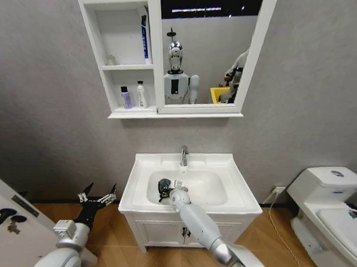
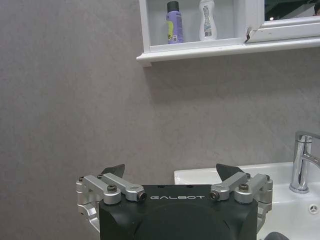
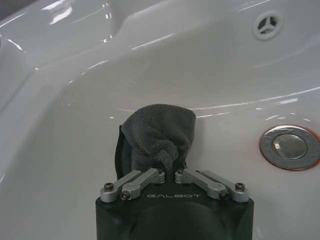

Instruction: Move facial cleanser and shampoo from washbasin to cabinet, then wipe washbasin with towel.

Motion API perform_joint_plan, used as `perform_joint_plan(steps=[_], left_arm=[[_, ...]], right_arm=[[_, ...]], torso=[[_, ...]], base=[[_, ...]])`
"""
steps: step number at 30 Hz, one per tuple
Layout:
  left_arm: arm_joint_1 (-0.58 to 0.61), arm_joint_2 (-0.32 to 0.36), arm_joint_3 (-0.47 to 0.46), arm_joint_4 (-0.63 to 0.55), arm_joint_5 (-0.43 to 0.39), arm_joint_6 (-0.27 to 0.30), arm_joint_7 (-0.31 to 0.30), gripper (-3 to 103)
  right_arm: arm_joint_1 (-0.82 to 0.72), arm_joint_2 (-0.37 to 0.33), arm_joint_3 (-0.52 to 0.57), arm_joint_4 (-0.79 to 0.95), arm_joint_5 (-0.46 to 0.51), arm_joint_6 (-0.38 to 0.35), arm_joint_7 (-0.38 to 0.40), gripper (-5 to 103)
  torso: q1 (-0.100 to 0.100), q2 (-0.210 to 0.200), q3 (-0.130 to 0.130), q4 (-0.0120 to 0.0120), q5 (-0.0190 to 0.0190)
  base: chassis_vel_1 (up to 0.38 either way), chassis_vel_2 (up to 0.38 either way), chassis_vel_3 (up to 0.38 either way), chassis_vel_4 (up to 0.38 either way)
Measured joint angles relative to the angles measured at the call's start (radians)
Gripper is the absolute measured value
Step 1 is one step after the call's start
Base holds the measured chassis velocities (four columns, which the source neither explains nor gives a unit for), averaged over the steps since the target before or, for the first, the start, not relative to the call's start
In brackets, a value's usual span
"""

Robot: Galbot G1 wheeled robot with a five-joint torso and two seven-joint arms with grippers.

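Observation:
The white washbasin [image 1: 239,193] stands at the centre, with a chrome tap [image 1: 183,155]. My right gripper [image 1: 167,191] is down in its bowl, shut on the dark grey towel [image 3: 159,132], which is pressed against the bowl's floor beside the drain [image 3: 290,146]. The cabinet [image 1: 155,58] hangs above. A purple bottle [image 1: 125,97] and a white bottle [image 1: 141,94] stand in its lowest compartment, and a white-and-blue tube [image 1: 144,38] leans in the middle one. I cannot tell which of these is the facial cleanser or the shampoo. My left gripper [image 1: 99,201] hangs open beside the basin's left side.
A white toilet [image 1: 327,204] stands to the right. A white door [image 1: 8,224] with a dark handle is at the far left. Under the basin is a two-door vanity cupboard [image 1: 161,231]. The left wrist view shows the basin rim [image 2: 205,175] and tap [image 2: 302,162] close ahead.

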Motion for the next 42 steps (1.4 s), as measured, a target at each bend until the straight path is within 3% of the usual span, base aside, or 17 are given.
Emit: perform_joint_plan(steps=[2, 5, 6, 13, 24, 26, 30, 32, 33, 38, 42], left_arm=[[0.000, 0.000, 0.000, 0.000, 0.000, 0.000, 0.000, 100], [0.000, 0.000, 0.000, 0.000, 0.000, 0.000, 0.000, 100], [0.000, 0.000, 0.000, 0.000, 0.000, 0.000, 0.000, 100], [0.000, 0.000, 0.000, 0.000, 0.000, 0.000, 0.000, 100], [0.000, 0.000, 0.000, 0.000, 0.000, 0.000, 0.000, 100], [0.000, 0.000, 0.000, 0.000, 0.000, 0.000, 0.000, 100], [0.000, 0.000, 0.000, 0.000, 0.000, 0.000, 0.000, 100], [0.000, 0.000, 0.000, 0.000, 0.000, 0.000, 0.000, 100], [0.000, 0.000, 0.000, 0.000, 0.000, 0.000, 0.000, 100], [0.000, 0.000, 0.000, 0.000, 0.000, 0.000, 0.000, 100], [0.000, 0.000, 0.000, 0.000, 0.000, 0.000, 0.000, 100]], right_arm=[[-0.009, -0.008, 0.007, 0.015, -0.006, -0.005, 0.020, 4], [-0.038, -0.110, 0.013, 0.072, -0.001, -0.020, 0.075, 4], [-0.038, -0.110, 0.013, 0.072, -0.001, -0.020, 0.075, 4], [-0.104, -0.281, 0.004, 0.247, 0.041, -0.048, 0.163, 4], [-0.246, -0.421, 0.067, 0.465, 0.034, -0.068, 0.216, 4], [-0.284, -0.477, 0.107, 0.495, -0.014, -0.048, 0.195, 4], [-0.315, -0.520, 0.152, 0.529, -0.090, -0.011, 0.154, 4], [-0.329, -0.554, 0.199, 0.540, -0.154, 0.046, 0.106, 4], [-0.329, -0.554, 0.199, 0.540, -0.154, 0.046, 0.106, 4], [-0.314, -0.570, 0.268, 0.495, -0.228, 0.187, 0.006, 4], [-0.265, -0.573, 0.282, 0.436, -0.234, 0.239, -0.068, 4]], torso=[[0.000, 0.000, 0.000, 0.0004, 0.0004], [0.000, 0.000, 0.000, 0.0001, 0.0000], [0.000, 0.000, 0.000, 0.0001, 0.0000], [0.000, 0.000, 0.000, -0.0002, 0.0003], [0.000, 0.000, 0.000, 0.0001, 0.0003], [0.000, 0.000, 0.000, -0.0004, 0.0003], [0.000, 0.000, 0.000, 0.0001, 0.0005], [0.000, 0.000, 0.000, 0.0001, 0.0000], [0.000, 0.000, 0.000, 0.0001, 0.0000], [0.000, 0.000, 0.000, -0.0002, 0.0002], [0.000, 0.000, 0.000, -0.0002, 0.0002]], base=[[0.000, 0.000, 0.000, 0.000], [0.000, 0.000, 0.000, 0.000], [0.000, 0.000, 0.000, 0.000], [0.000, 0.000, 0.000, 0.000], [0.000, 0.000, 0.000, 0.000], [0.000, 0.000, 0.000, 0.000], [0.000, 0.000, 0.000, 0.000], [0.000, 0.000, 0.000, 0.000], [0.000, 0.000, 0.000, 0.000], [0.000, 0.000, 0.000, 0.000], [0.000, 0.000, 0.000, 0.000]])
